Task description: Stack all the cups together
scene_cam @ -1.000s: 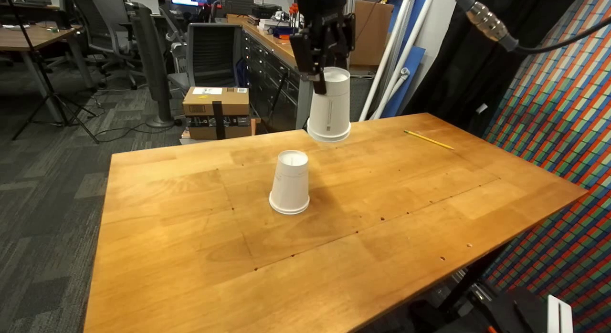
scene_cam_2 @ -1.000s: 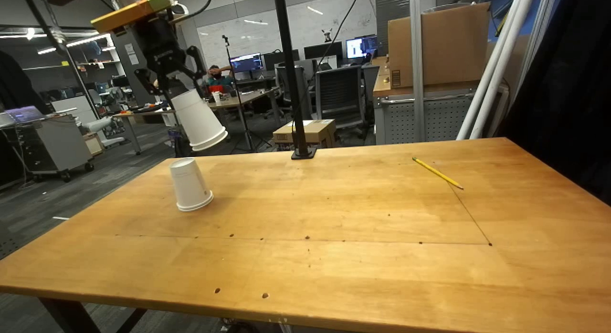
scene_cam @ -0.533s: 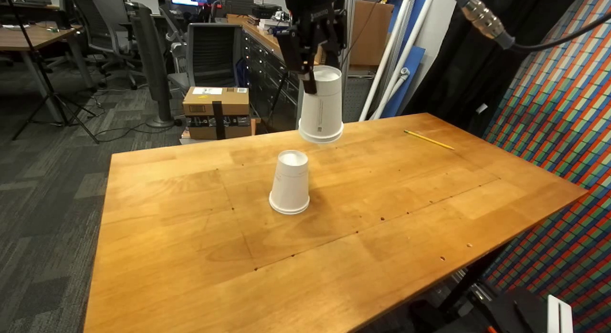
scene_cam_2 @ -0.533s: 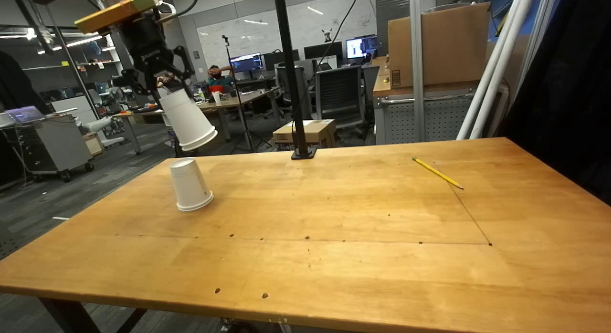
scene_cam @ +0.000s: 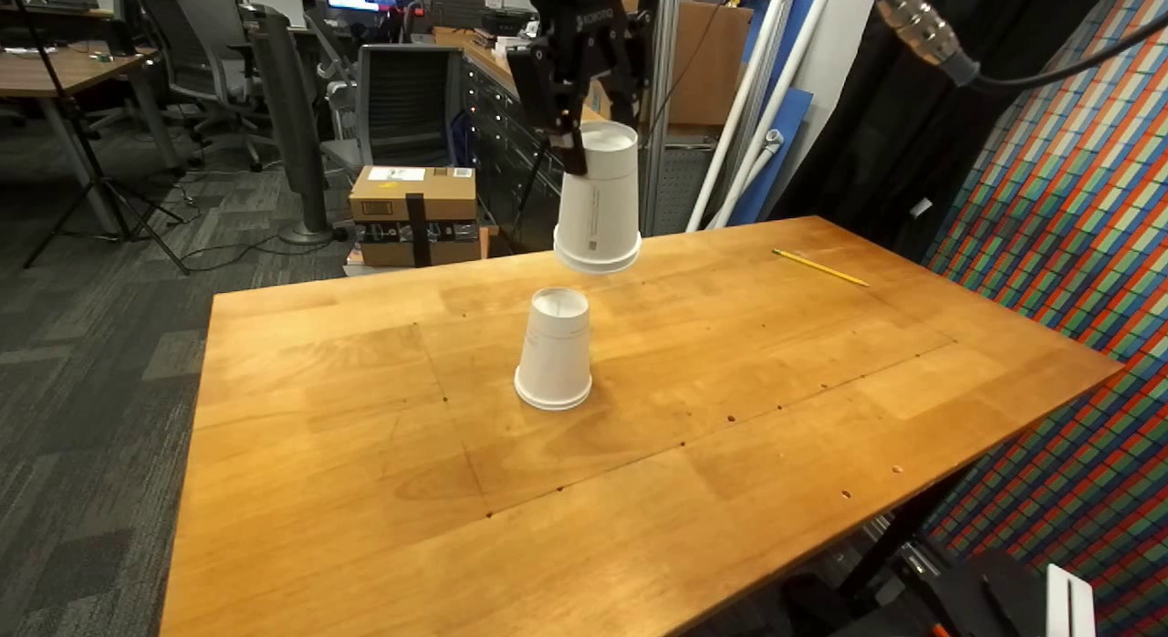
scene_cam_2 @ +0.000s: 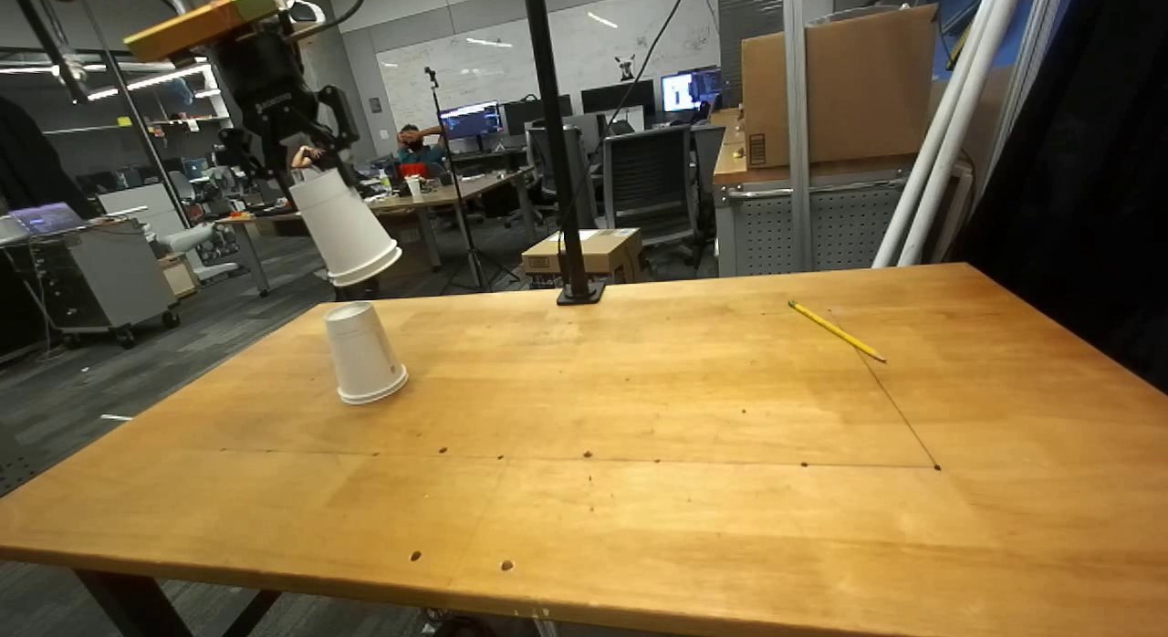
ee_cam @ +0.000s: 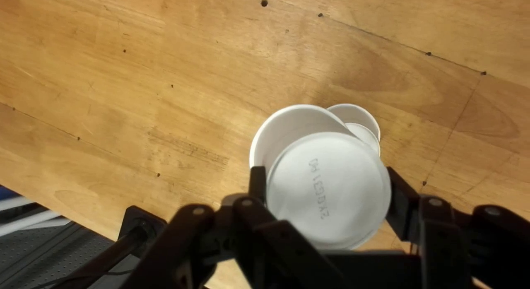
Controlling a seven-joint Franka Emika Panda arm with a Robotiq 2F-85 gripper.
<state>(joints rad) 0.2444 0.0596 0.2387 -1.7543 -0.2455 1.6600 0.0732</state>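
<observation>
The jointed black robot gripper [ee_cam: 327,189] holds the hanging white paper cup [scene_cam: 598,208] up in the air. This cup is round, with a thin end on top and a wide mouth facing down. The two dark fingers [ee_cam: 258,183] are pinching it, one on each side, up near the thin end. Lower down, near it, is the standing white paper cup [scene_cam: 555,354], the same shape and also upside down, on the flat brown wooden table [scene_cam: 365,509].

What is new is the place of the hanging cup. Over the last second it slides sideways, and now it is closer to being above the standing cup, which stays in its spot. That is good for the job, because one cup has to go right over the other to make a stack.

The two cups do not touch yet: a gap shows between them in both exterior views. In an exterior view the hanging cup [scene_cam_2: 345,231] looks a bit tipped. In the wrist view, part of the standing cup [ee_cam: 368,133] peeks out past the hanging cup's edge, so I think it may need to slide a little more before it goes down. If it comes down crooked, it might bump the standing cup and knock it over. I can't tell if more cups hide inside these two
</observation>
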